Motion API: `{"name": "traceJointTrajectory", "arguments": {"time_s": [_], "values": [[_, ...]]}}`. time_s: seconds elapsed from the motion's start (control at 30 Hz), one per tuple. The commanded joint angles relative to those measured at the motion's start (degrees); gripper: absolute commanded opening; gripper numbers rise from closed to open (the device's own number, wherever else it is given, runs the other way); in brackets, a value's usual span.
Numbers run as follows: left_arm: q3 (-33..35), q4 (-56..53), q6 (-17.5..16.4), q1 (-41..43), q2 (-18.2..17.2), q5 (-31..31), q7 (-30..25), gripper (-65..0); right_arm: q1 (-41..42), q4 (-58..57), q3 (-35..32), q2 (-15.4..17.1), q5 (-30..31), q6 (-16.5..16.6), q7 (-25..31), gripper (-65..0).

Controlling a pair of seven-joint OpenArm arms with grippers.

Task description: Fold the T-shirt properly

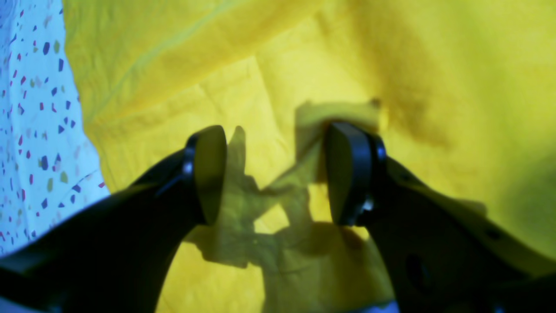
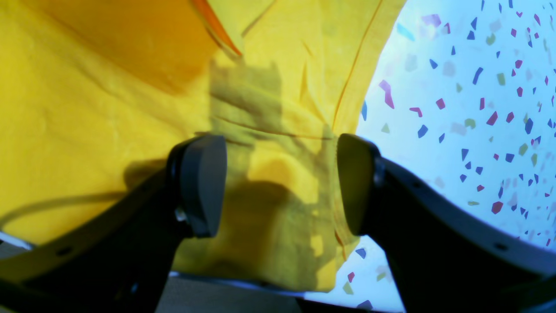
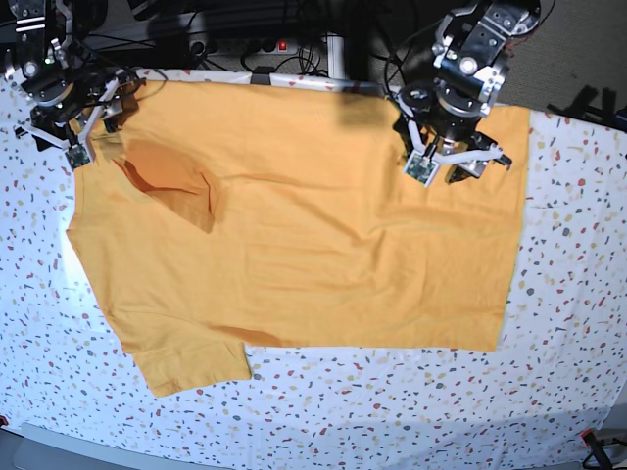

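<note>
The mustard-yellow T-shirt (image 3: 313,235) lies spread on the table, plain side up. Its upper-left sleeve (image 3: 171,181) is folded inward over the body, and the other sleeve (image 3: 191,362) sticks out at the lower left. My left gripper (image 3: 453,157) hovers over the shirt's upper right part; in the left wrist view it (image 1: 278,174) is open above wrinkled fabric (image 1: 304,65), holding nothing. My right gripper (image 3: 73,122) stands at the shirt's upper left corner; in the right wrist view it (image 2: 282,187) is open over the shirt's hemmed edge (image 2: 278,108), with nothing between its fingers.
The table wears a white speckled cover (image 3: 568,343), seen beside the shirt in both wrist views (image 2: 469,108) (image 1: 34,130). A metal bar (image 3: 304,81) and cables with a power strip (image 3: 284,44) run along the back edge.
</note>
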Motion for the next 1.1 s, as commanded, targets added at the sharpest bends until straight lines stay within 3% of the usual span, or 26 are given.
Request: {"name": "traceJointTrajectory", "arguments": {"time_s": [0.0, 0.17, 0.33, 0.5, 0.7, 0.83, 0.97, 1.07], "values": [[-0.33, -1.29, 0.24, 0.44, -0.87, 1.01, 6.49, -29.4, 0.02, 0.7, 0.48, 1.05, 0.22, -0.11, 0.72, -27.0], [-0.33, -1.29, 0.24, 0.44, -0.87, 1.07, 12.46, -29.4, 0.04, 0.7, 0.48, 1.05, -0.17, -0.11, -0.48, -27.0], [-0.33, -1.29, 0.42, 0.42, -0.85, 5.44, 12.57, -29.4, 0.04, 0.7, 0.48, 1.07, -2.08, -0.15, -0.46, -27.0], [-0.33, -1.29, 0.46, 0.42, -0.85, 10.95, 14.23, -29.4, 0.07, 0.7, 0.48, 1.07, -4.9, -3.37, -0.42, -27.0], [-0.33, -1.27, 0.63, 0.31, -0.81, 10.86, 14.21, -29.4, 0.22, 0.7, 0.48, 1.07, -4.57, -3.54, 0.13, -27.0], [-0.31, -1.22, 0.66, 0.31, -0.68, 10.88, 13.75, -29.4, 0.24, 2.43, 0.48, 1.07, 1.29, -3.74, 3.17, -27.0], [-0.31, -1.22, 0.66, 0.31, -0.68, 10.86, 13.79, -29.4, 0.52, 10.47, 0.48, 1.05, 10.19, -2.82, 1.95, -27.0], [-0.31, -1.22, 0.66, 0.28, -0.68, 10.86, 13.77, -29.4, 0.5, 17.11, 0.46, 0.72, 19.21, 0.9, -1.64, -27.0]]}}
